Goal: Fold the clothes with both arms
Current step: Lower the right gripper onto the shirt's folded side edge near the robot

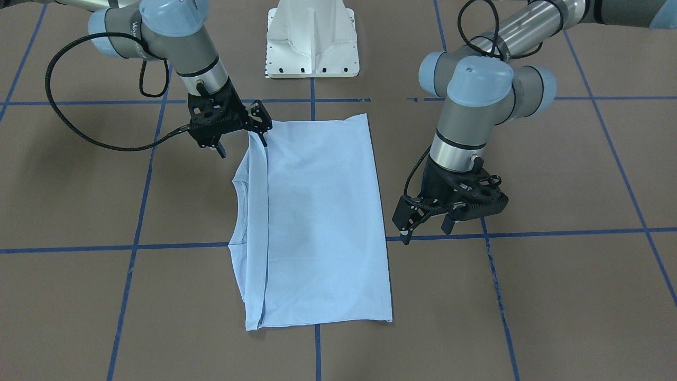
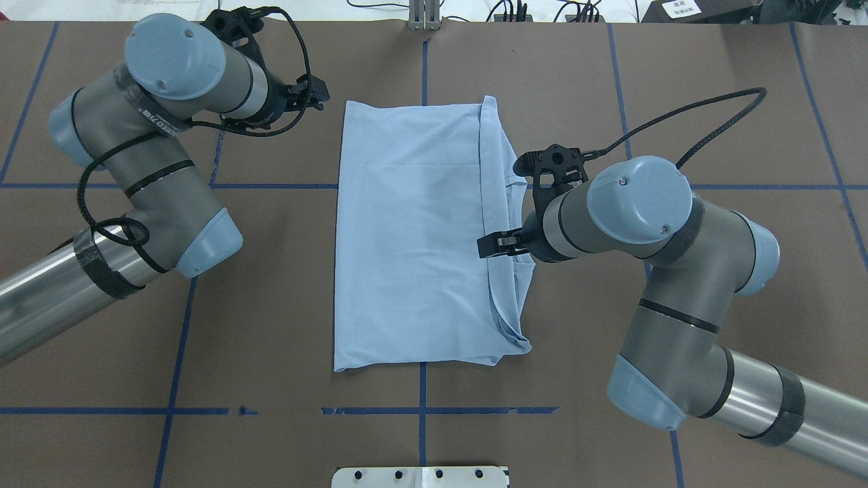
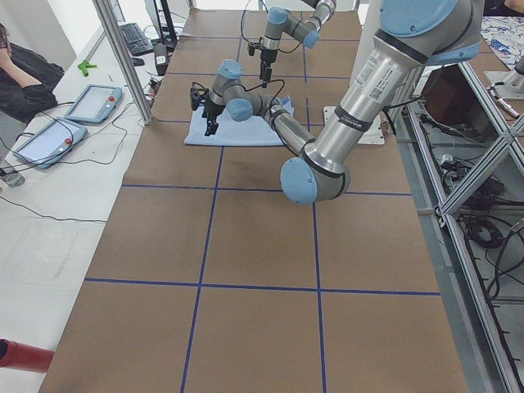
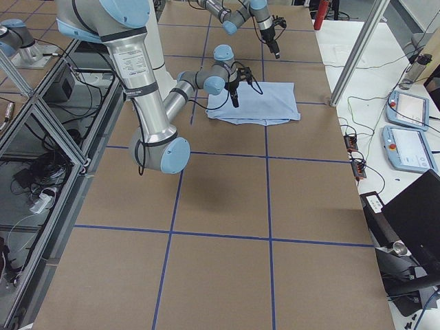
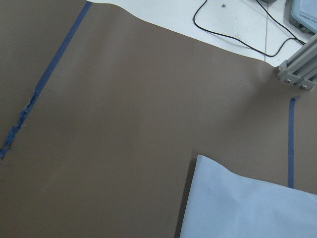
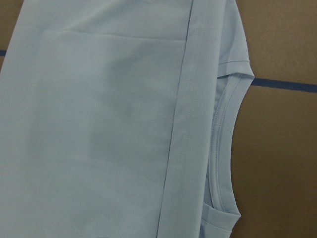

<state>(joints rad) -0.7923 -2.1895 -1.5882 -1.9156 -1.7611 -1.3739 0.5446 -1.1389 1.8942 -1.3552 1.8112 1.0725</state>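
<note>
Read across the overhead view from the left. Noted left arm (image 2: 169, 203) reaching in over the brown bench (image 2: 271, 305), elbow bent, wrist pointing toward the far side. Found left gripper (image 1: 425, 234) raised above bare bench just beside the left long edge of the T-shirt (image 2: 413, 230), toward its far end and clear of the cloth; fingers spread wide, nothing between them. Checked against the left wrist camera: bench cover, two blue tape lines (image 5: 291, 144) and one shirt corner in frame. Found T-shirt lying flat at bench centre, folded into a long rectangle over a crossing of the tape grid. Logged hem band (image 6: 188, 124) laid over toward the neck end, running parallel to the right long edge, with the ribbed collar (image 6: 225, 148) curve and a sleeve edge (image 6: 237, 54) showing beyond it. Placed right arm (image 2: 671, 318) on the right, wrist bent in over the collar side of the shirt. Found right gripper (image 1: 241, 145) raised over the robot-side end of the hem band, fingers well apart, no cloth pinched between them; one fingertip (image 1: 263, 138) over the hem edge, the other over bare bench beside the shirt; neither touches. Noted white pedestal base (image 2: 420, 476) at the robot-side edge, well apart from the shirt.
</note>
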